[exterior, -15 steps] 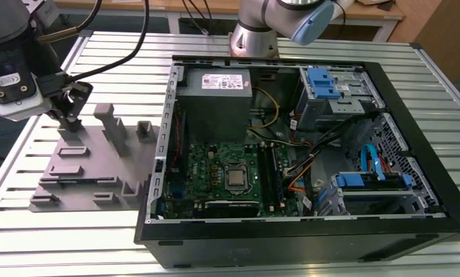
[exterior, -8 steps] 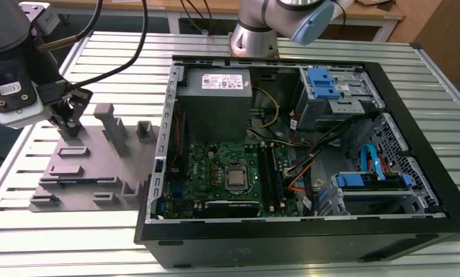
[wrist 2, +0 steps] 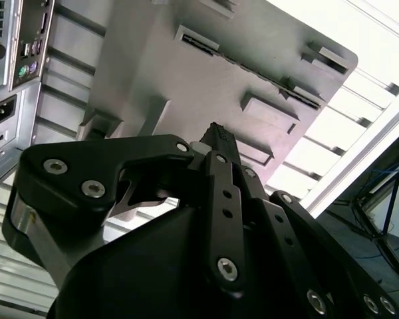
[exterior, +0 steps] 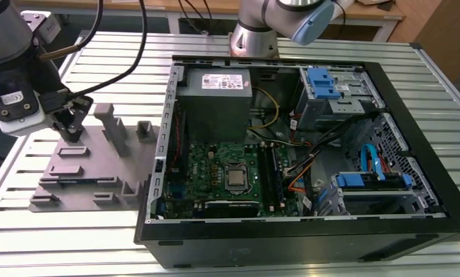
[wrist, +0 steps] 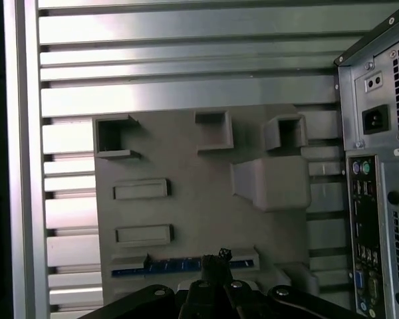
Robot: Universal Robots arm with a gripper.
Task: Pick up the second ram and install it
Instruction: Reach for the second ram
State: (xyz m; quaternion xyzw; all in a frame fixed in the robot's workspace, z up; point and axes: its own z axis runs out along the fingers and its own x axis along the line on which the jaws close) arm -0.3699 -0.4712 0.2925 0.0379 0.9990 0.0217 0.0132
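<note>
The second ram shows as a thin bluish strip standing on edge in the grey fixture plate, held between two small end blocks. My gripper hangs behind that strip near its middle, with its fingers drawn together and nothing visibly between them. In the second wrist view the gripper points at the fixture plate. In the exterior view the gripper is over the back of the fixture plate, at the exterior view's left of the open computer case.
The case holds a green motherboard with a silver processor and long dark memory slots beside it. A power supply, blue drive bays and cables fill the remainder. Tall posts rise from the plate. A slatted table lies below.
</note>
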